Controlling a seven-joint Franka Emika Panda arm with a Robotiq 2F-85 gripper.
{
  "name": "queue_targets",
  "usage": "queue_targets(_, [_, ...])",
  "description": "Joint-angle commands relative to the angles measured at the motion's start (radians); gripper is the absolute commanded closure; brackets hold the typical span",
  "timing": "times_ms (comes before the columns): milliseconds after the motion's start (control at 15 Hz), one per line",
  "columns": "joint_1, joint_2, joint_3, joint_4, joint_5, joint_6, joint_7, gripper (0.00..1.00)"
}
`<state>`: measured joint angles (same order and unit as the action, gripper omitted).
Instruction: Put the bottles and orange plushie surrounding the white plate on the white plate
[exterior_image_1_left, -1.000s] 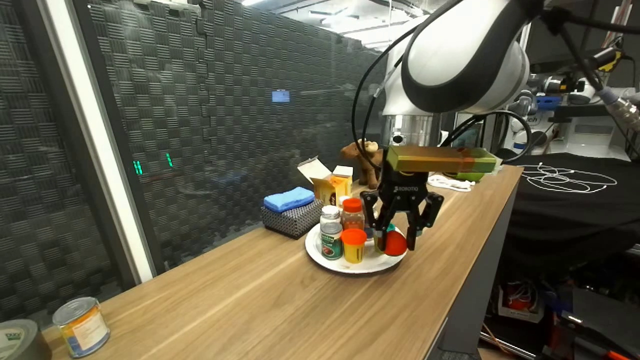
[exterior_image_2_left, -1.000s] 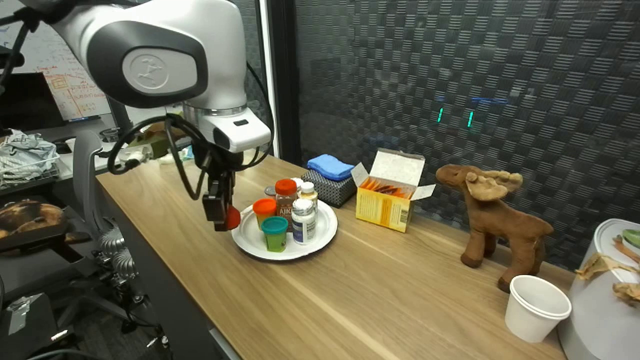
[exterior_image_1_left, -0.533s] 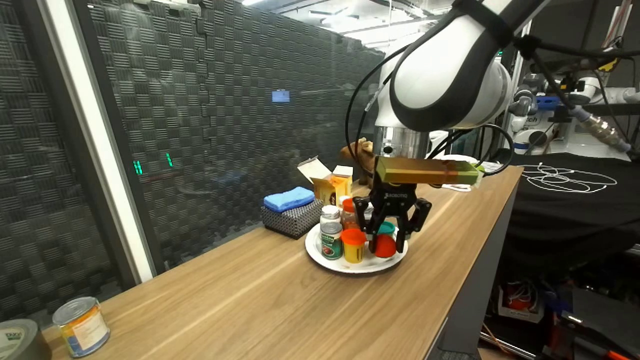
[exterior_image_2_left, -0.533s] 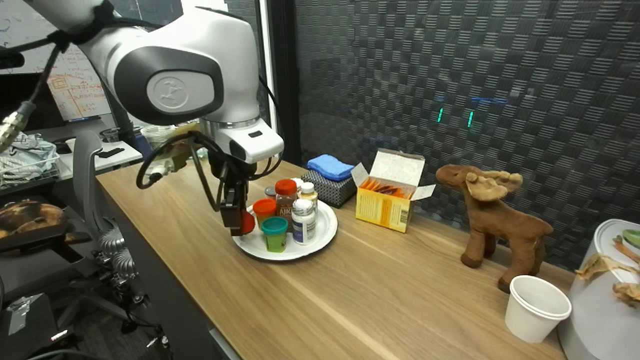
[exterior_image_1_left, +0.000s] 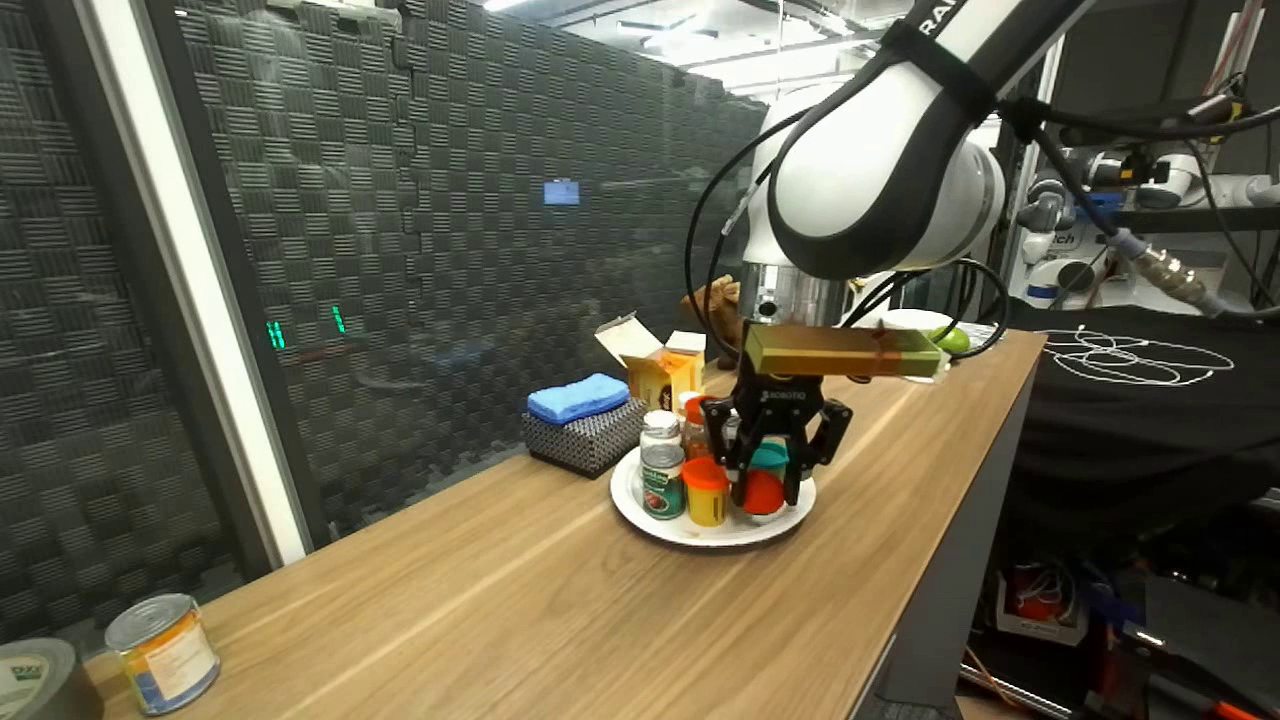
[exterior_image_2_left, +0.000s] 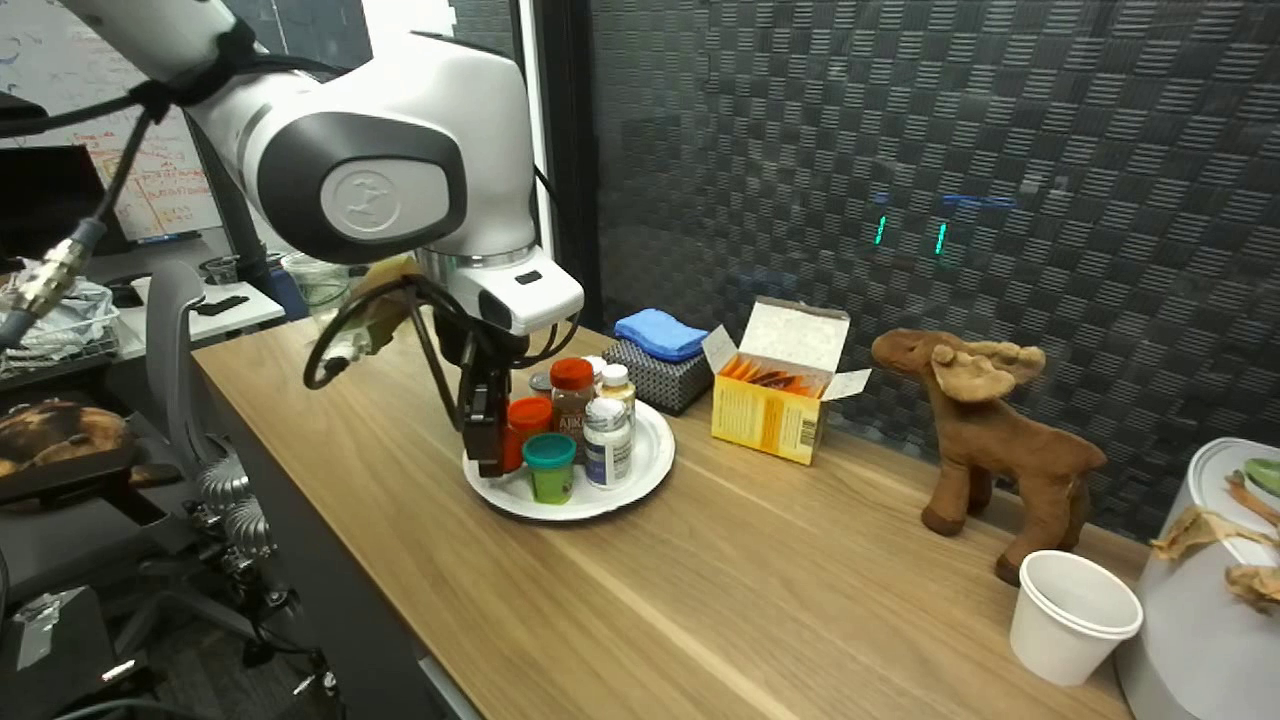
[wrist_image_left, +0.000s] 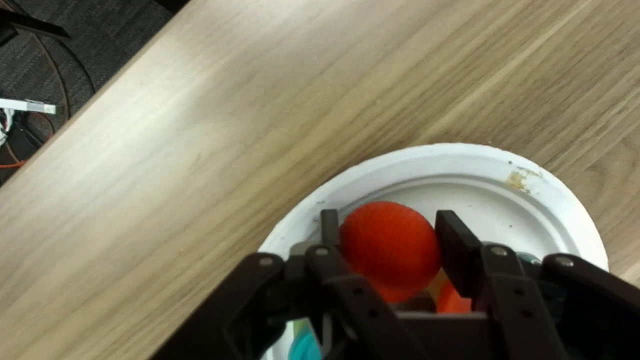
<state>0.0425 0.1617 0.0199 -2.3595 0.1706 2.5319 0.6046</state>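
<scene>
Gripping the orange plushie (wrist_image_left: 390, 250), your pincer (wrist_image_left: 386, 225) sits in the lower middle of the wrist view, its jaws pressed against both sides of the soft lump. You have it above the white plate (wrist_image_left: 450, 160), whose rim curves across the lower right of the frame; you cannot tell from these views whether the plushie touches the plate.

In an exterior view, just right of center, the plushie shows between the jaws, in front of a green tub with a teal lid (exterior_image_1_left: 770, 456). To its left on the plate stand a yellow tub with an orange lid (exterior_image_1_left: 707, 502) and, just beside that, a silver-lidded jar with a dark green label (exterior_image_1_left: 662, 490).

In an exterior view, left of center, you see more upright on the plate: a red-capped jar (exterior_image_2_left: 572, 402) toward the back, a white bottle with a purple label (exterior_image_2_left: 607, 450) just beside the green tub, and a white-capped bottle (exterior_image_2_left: 617, 388) behind it.

A blue cloth (exterior_image_2_left: 660, 333) lies on a dark patterned box (exterior_image_2_left: 660, 378) near the plate. Farther right along the tabletop (exterior_image_2_left: 800, 600) you have an open yellow box (exterior_image_2_left: 765, 422), a brown plush animal (exterior_image_2_left: 1000, 435) and, at the lower right, white paper cups (exterior_image_2_left: 1065, 625). At the lower left of an exterior view, a tin can (exterior_image_1_left: 172, 658) stands just beside a roll of tape (exterior_image_1_left: 70, 685).
</scene>
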Motion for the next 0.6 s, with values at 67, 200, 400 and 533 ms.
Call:
queue_targets(67, [0.016, -0.03, -0.008, 0.003, -0.02, 0.027, -0.011, 0.16])
queue_targets(200, [0.023, -0.06, -0.005, -0.011, -0.033, 0.02, -0.01, 0.02])
queue_targets(400, [0.034, -0.137, 0.001, -0.035, -0.064, -0.009, -0.005, 0.0])
queue_targets(533, [0.038, -0.207, 0.006, -0.042, -0.112, -0.047, 0.005, 0.0])
